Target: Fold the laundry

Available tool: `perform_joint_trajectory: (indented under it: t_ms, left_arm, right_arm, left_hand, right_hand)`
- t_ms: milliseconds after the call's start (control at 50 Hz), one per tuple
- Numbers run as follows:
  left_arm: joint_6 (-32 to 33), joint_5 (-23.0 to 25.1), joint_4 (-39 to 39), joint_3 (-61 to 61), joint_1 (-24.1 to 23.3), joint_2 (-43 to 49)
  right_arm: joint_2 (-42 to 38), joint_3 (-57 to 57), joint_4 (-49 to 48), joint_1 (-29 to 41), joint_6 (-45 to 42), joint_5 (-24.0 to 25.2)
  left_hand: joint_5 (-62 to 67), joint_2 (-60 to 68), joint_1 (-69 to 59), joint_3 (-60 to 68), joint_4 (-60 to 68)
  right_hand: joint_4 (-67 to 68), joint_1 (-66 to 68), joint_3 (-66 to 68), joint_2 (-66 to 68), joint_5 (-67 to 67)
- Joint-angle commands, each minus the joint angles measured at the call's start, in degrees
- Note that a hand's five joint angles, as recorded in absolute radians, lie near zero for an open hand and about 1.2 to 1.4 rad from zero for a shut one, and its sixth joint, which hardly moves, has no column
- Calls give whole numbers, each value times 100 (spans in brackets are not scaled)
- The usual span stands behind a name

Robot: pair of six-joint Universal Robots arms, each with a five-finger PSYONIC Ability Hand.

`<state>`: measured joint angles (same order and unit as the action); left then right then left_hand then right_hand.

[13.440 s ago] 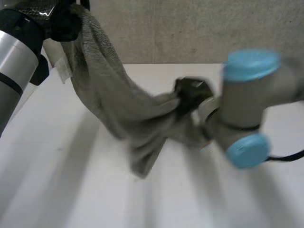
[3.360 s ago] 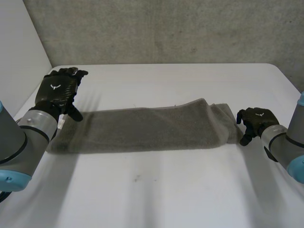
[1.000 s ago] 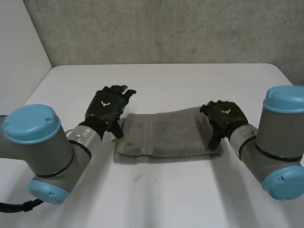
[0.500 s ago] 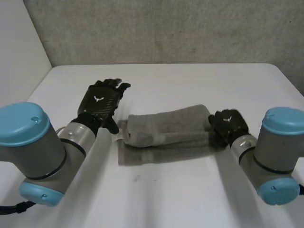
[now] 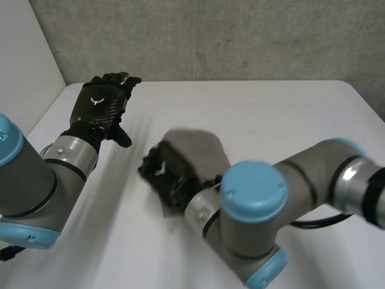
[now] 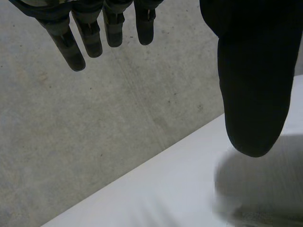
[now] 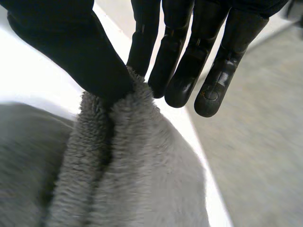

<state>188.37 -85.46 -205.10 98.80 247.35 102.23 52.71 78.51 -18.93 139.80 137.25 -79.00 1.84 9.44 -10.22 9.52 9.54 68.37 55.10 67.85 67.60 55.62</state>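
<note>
One towel (image 5: 197,146), partly folded, in the middle of the table (image 5: 289,114). At the towel's near end, right hand (image 5: 166,174) pinches a thick fold between thumb and fingers. Well to the towel's left, left hand (image 5: 101,107) is clear of it, fingers straight, holding nothing.

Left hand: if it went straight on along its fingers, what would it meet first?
Likely the grey wall behind the table: the left hand points straight fingers at it with nothing between. Depth is unclear.
</note>
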Motion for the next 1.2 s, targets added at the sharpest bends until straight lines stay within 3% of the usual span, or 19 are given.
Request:
perform_joint_trajectory:
  t_ms: [20, 40, 60, 100, 120, 160, 220, 260, 340, 460, 600, 720, 800, 920, 1040, 1140, 1180, 1200]
  left_arm:
    - [-19, 12, -4, 86, -29, 16]
    - [-19, 12, -4, 86, -29, 16]
    - [-19, 12, -4, 78, -38, 16]
    - [-28, 12, -13, 60, -55, 16]
    - [-37, 12, -4, 17, -64, 16]
    - [-37, 12, -4, -19, -73, 33]
    - [-89, 3, 4, -150, -117, 95]
    - [-169, 3, 40, -248, -143, 122]
    - [-720, 21, 197, -642, -336, 480]
    - [-1109, 29, 813, -1179, -644, 1000]
    - [-1179, -277, 2331, -2136, -1066, 2097]
    - [-1127, -1059, 2474, -2199, -1084, 2634]
    - [-1109, -1157, 2483, -2076, -1084, 2662]
    - [-1100, -1166, 2483, -1865, -1075, 2172]
    - [-1092, -1140, 2501, -1847, -1066, 1127]
    - [-1083, -1122, 2501, -1987, -1014, 256]
    - [-1083, -1131, 2518, -2092, -979, -8]
    - [-1083, -1122, 2553, -2206, -926, -236]
  right_arm:
    - [-156, 139, 56, 56, 56, -62]
    - [-69, 156, 73, 39, 99, -158]
    - [-68, 156, 74, 39, 100, -159]
    - [342, 252, 109, 30, 239, -483]
    - [345, 253, 109, 30, 240, -484]
    - [739, 314, 109, -75, 625, -887]
    - [881, 332, 118, -260, 952, -1082]
    - [1056, 315, 231, -689, 1696, -1309]
    - [1197, 209, 715, -1016, 2279, -1302]
    - [856, -405, 1794, -1455, 2981, -864]
    - [187, -1013, 2165, -1658, 3396, -221]
    - [-490, -1426, 2482, -1701, 3352, 61]
    - [-797, -1575, 2640, -1693, 3325, 78]
    - [-613, -1584, 2631, -1693, 3290, 78]
    - [327, -1575, 2535, -1728, 3440, -27]
    - [1153, -1470, 2324, -1833, 3967, -484]
    - [1678, -1400, 2149, -1895, 4282, -1053]
    - [1681, -1400, 2148, -1895, 4283, -1056]
  left_hand:
    - [-180, 61, 18, 53, 51]
    - [-179, 61, 18, 53, 51]
    - [-179, 61, 18, 53, 51]
    - [-163, 77, 1, 70, 68]
    - [-163, 78, 1, 70, 68]
    - [-163, 78, 1, 70, 68]
    - [-163, 78, 1, 70, 68]
    - [-146, 94, -16, 87, 85]
    - [-95, 145, -66, 137, 135]
    - [-28, 212, -134, 204, 202]
    - [-61, 179, -100, 171, 169]
    - [-62, 178, -100, 171, 169]
    - [-95, 145, -67, 137, 135]
    - [-129, 111, -33, 104, 102]
    - [-146, 94, -16, 87, 85]
    - [-146, 94, -16, 87, 85]
    - [-146, 94, -16, 87, 85]
    - [-129, 111, -33, 103, 101]
  right_hand:
    - [1163, 2490, 1215, 1240, 1438]
    - [-213, 1114, -161, -136, 61]
    - [-227, 1100, -175, -150, 48]
    - [-4514, -3187, -4462, -4437, -4240]
    - [-4533, -3206, -4481, -4456, -4259]
    - [-5837, -4510, -5785, -5760, -5562]
    - [-5837, -4510, -5785, -5760, -5562]
    - [-5837, -4510, -5785, -5760, -5562]
    - [-5837, -4510, -5785, -5760, -5562]
    - [-5837, -4510, -5785, -5760, -5562]
    - [-5837, -4510, -5785, -5760, -5562]
    - [-5837, -4510, -5785, -5760, -5562]
    - [-5837, -4510, -5785, -5760, -5562]
    - [-5837, -4510, -5785, -5760, -5562]
    - [-5837, -4510, -5785, -5760, -5562]
    - [-5837, -4510, -5785, -5760, -5562]
    - [-5837, -4510, -5785, -5760, -5562]
    - [-5837, -4510, -5785, -5760, -5562]
